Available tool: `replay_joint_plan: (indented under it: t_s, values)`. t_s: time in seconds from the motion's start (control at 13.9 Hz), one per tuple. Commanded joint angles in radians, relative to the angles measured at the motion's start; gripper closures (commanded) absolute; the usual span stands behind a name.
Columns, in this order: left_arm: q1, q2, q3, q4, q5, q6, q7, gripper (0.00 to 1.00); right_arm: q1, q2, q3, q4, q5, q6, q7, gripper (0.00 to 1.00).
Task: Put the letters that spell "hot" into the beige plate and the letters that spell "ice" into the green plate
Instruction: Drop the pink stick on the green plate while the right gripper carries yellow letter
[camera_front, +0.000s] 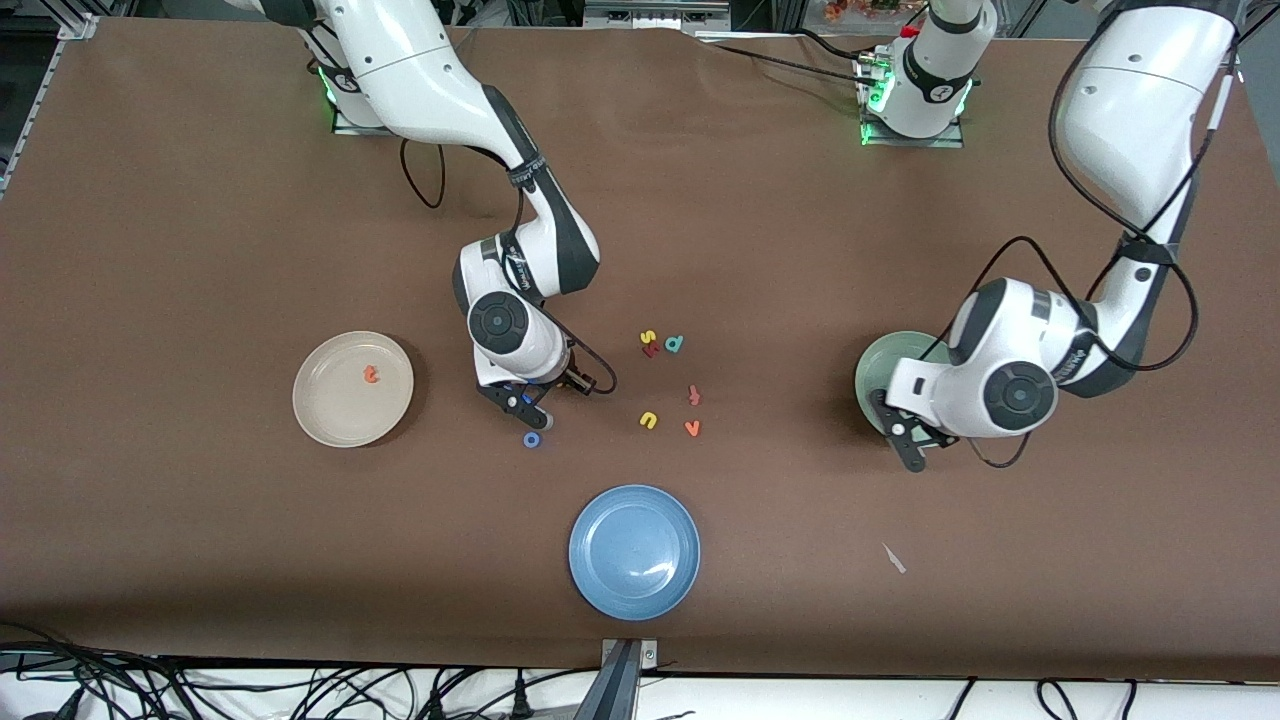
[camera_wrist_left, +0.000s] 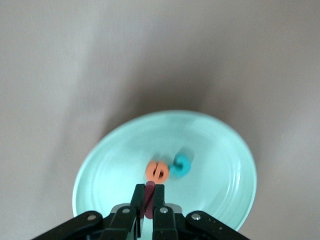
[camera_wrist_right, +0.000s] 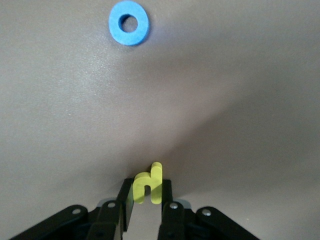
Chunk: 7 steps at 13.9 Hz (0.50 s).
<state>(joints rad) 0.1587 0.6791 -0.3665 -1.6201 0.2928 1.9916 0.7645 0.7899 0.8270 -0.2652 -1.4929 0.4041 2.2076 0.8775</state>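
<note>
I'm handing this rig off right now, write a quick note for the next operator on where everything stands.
Left end effector: shut on the red i, over the green plate.
Right end effector: around the yellow h, just above the table, near the blue o.

Done: orange t is in the beige plate; orange e and teal c are in the green plate.

Left: release the i into the green plate; carry the h to the beige plate, then fetch the o. Leave the spare letters and the blue plate alone.
</note>
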Motion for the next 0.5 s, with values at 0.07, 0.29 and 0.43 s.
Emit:
replay_joint_plan:
  t_s: [0.07, 0.29, 0.43]
  values:
    - [0.019, -0.021, -0.015, -0.041, 0.017, -0.008, 0.033, 0.0, -0.011, 0.012, -0.072, 0.154, -0.07, -0.245, -0.143, 0.87]
    - [0.012, -0.073, -0.023, -0.015, -0.015, -0.054, 0.036, 0.0, -0.008, -0.043, -0.161, 0.125, -0.071, -0.362, -0.357, 0.9]
    - [-0.001, -0.107, -0.037, 0.028, -0.05, -0.133, -0.031, 0.0, -0.008, -0.109, -0.199, 0.035, -0.071, -0.352, -0.464, 0.91]
